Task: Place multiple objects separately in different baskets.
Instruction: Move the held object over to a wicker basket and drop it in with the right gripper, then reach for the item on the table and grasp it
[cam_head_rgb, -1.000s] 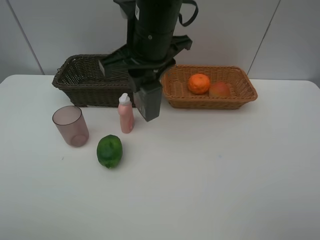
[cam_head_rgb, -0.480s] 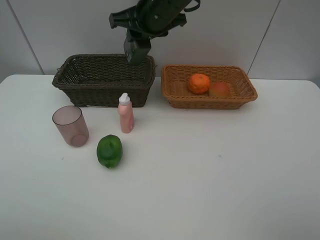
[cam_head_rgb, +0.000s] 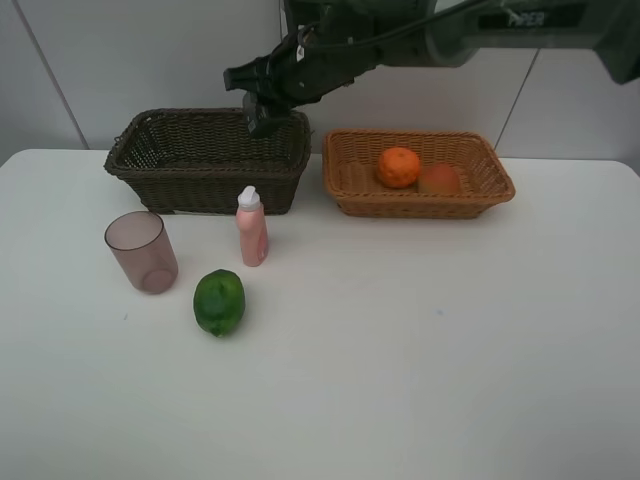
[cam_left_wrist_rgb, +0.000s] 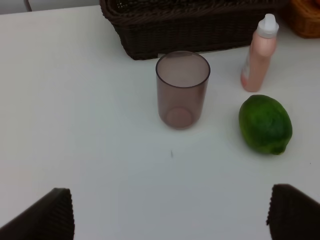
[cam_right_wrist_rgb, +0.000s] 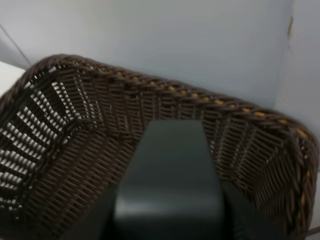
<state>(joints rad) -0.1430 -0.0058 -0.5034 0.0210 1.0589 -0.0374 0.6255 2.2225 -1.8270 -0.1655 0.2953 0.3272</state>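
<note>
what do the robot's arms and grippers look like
The right arm is dark grey-green with rounded links, pale PIPER lettering and a thin cable along it. The right gripper is a blocky dark unit. Of the left gripper, only two dark matte fingertips show.

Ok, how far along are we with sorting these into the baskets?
Done: the orange and the reddish fruit lie in the light basket. In hand: the right fingers are shut over the dark basket, holding a dark object. To do: the cup, the pink bottle and the lime stand on the table, with the left fingers open and nothing between them.
</note>
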